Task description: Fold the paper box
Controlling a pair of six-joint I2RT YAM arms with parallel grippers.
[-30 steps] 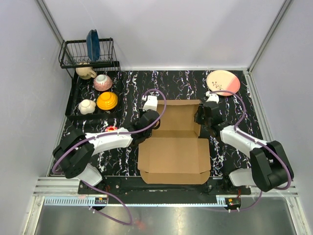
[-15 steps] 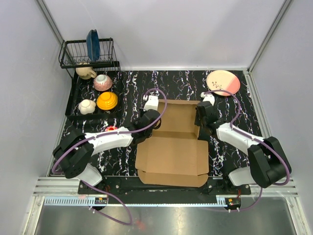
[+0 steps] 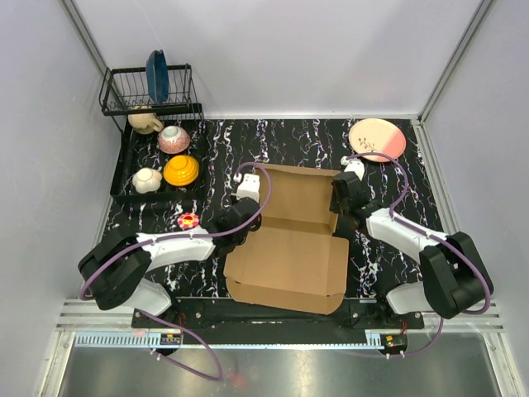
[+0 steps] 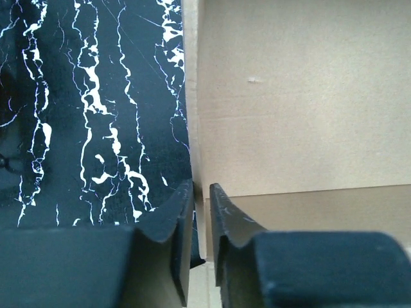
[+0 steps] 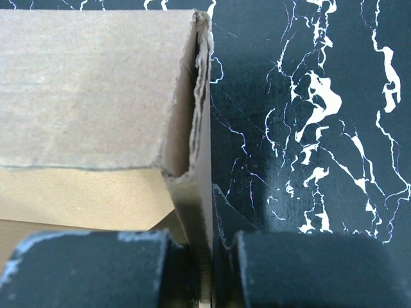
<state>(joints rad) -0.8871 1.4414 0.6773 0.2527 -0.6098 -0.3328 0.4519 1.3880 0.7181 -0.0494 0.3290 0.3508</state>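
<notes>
Since a second ago the paper box (image 3: 289,256) has twisted a bit, so its near edge now slants, and the left arm has slid back along the left wall. Box sits mid worktop (image 3: 314,141) between both arms. Right tool (image 5: 202,212) is clamped on the raised right wall. Left tool (image 4: 200,192) is barely parted, straddling the left wall. Looks like light, stiffish card that creases easily, so I'd grab the walls near the folds, gently.
</notes>
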